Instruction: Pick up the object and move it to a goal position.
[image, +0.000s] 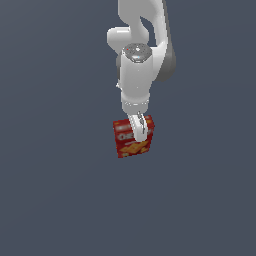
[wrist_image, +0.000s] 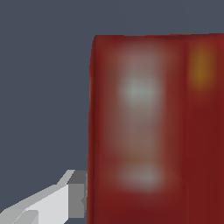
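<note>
The object is a small red cracker box (image: 133, 137) with white lettering and orange crackers on its front, standing slightly tilted in the middle of the exterior view. My gripper (image: 138, 131) comes down from above over the box's front face, one white finger (image: 139, 129) lying across the lettering. In the wrist view the box (wrist_image: 153, 127) fills most of the picture as a blurred red surface, and one grey-white finger (wrist_image: 70, 197) presses against its side edge. The other finger is hidden behind the box. The gripper appears shut on the box.
A plain dark grey-blue surface (image: 50, 200) lies all around the box. The white arm (image: 137, 60) rises above the box toward the top of the exterior view.
</note>
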